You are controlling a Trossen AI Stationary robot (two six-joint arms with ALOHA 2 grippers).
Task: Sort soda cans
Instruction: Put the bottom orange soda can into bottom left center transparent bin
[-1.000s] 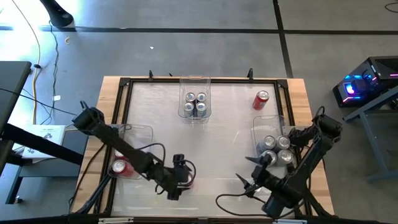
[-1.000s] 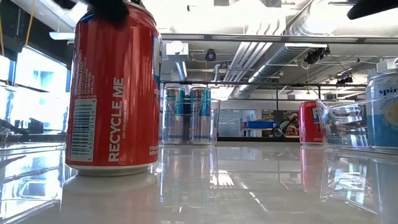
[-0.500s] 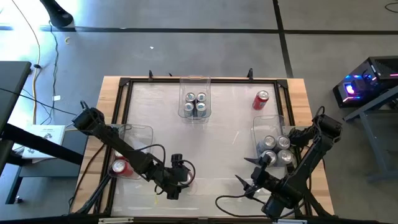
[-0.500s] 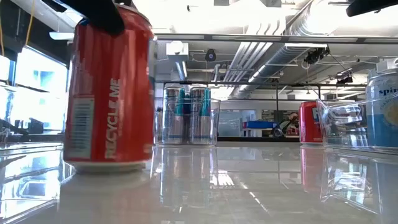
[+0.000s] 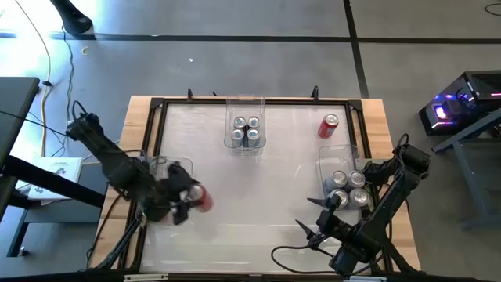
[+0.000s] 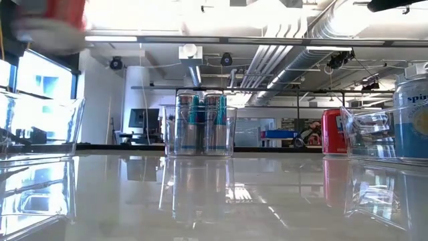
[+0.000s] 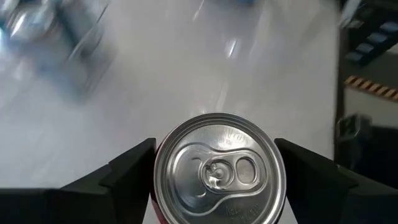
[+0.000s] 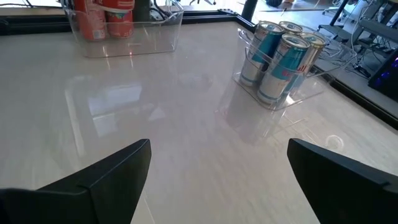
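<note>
Top-down and wrist views of a can-sorting cell. The left end effector (image 5: 185, 200), at about 8 o'clock on the worktop (image 5: 258, 176), is closed on a red can (image 5: 202, 198); in the left wrist view the silver lid (image 7: 219, 169) sits between the two fingers (image 7: 127, 171), which press its sides. The can is carried clear of the surface, as its base shows high in the low view (image 6: 50, 23), just beside the left-hand bin (image 5: 168, 176) that already holds red cans (image 8: 102, 17). The right end effector (image 5: 315, 229), near 5 o'clock, waits with its fingers spread wide and nothing between them. Four blue-tinted cans (image 5: 246, 131) stand in the bin at 12 o'clock (image 5: 246, 102); silver cans (image 5: 347, 188) fill the bin at 3 o'clock (image 5: 333, 157); one red can (image 5: 329, 125) stands loose at about 1 o'clock, unsorted.

Risks, as judged: the carried can may clip the near wall of the left-hand bin if lowered too early, shoving the light plastic bin or tipping the cans inside. The smooth round body may also slip or rotate in a side grasp, so a release above the bin floor could leave it toppled.
</note>
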